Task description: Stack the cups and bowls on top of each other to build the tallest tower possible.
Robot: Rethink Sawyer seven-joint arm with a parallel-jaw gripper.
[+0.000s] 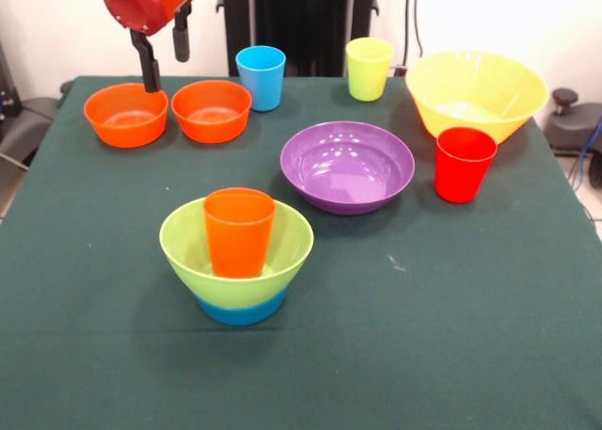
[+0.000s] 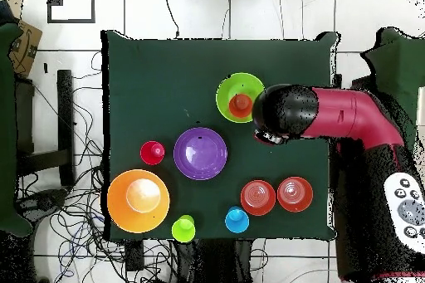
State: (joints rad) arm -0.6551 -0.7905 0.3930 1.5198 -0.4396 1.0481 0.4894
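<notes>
The tower (image 1: 236, 261) stands near the front: a small blue bowl (image 1: 241, 310) at the bottom, a lime green bowl (image 1: 282, 246) on it, and an orange cup (image 1: 238, 230) upright inside. My gripper (image 1: 163, 65) hangs open and empty high above the left side of the table, between the tower and the orange bowls (image 1: 126, 115). The two orange bowls sit side by side. Loose on the cloth are the light blue cup (image 1: 261, 77), the yellow-green cup (image 1: 369, 69), the red cup (image 1: 465, 164), the purple bowl (image 1: 347, 166) and the yellow bowl (image 1: 476, 93).
From above, the red arm (image 2: 349, 115) reaches in from the right, its head beside the tower (image 2: 240, 97). The two orange bowls (image 2: 276, 196) lie near the table's lower right edge. A dark green cloth (image 1: 451, 298) covers the table, and cables lie on the floor (image 2: 75, 213).
</notes>
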